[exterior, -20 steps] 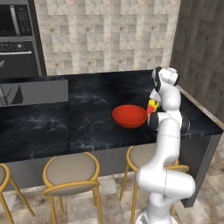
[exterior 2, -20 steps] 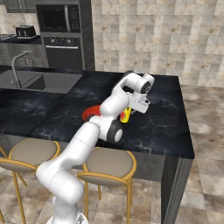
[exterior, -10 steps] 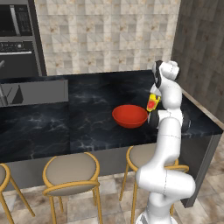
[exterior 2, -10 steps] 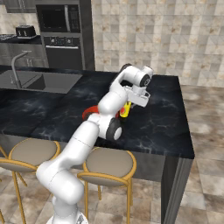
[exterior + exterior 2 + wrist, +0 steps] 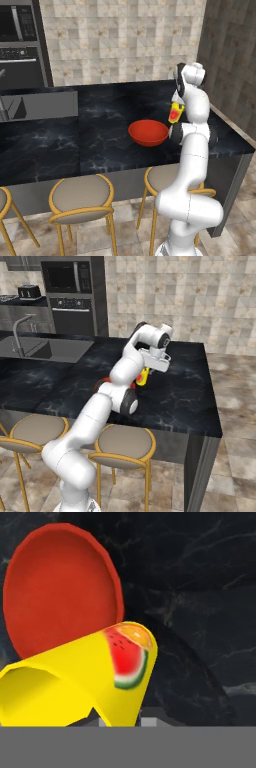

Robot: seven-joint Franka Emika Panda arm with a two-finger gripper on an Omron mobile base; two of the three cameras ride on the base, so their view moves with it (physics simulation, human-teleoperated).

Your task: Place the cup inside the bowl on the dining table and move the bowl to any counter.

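Clearly the end effector [image 5: 176,106] is clamped nearly closed on the cup [image 5: 175,113], lifted beside the bowl [image 5: 148,133].

Even, bright rendered light; soft sheen on the glossy black white-veined marble worktop [image 5: 100,135]; hand view coarse, slightly blurred.

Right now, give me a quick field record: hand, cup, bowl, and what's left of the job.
hand: shut on the cup, raised above the dining table
cup: yellow with a watermelon mark, tilted in the grip, off the tabletop
bowl: red, empty, upright on the dining table, beside and below the cup
cup in bowl: not yet
bowl on a counter: not yet
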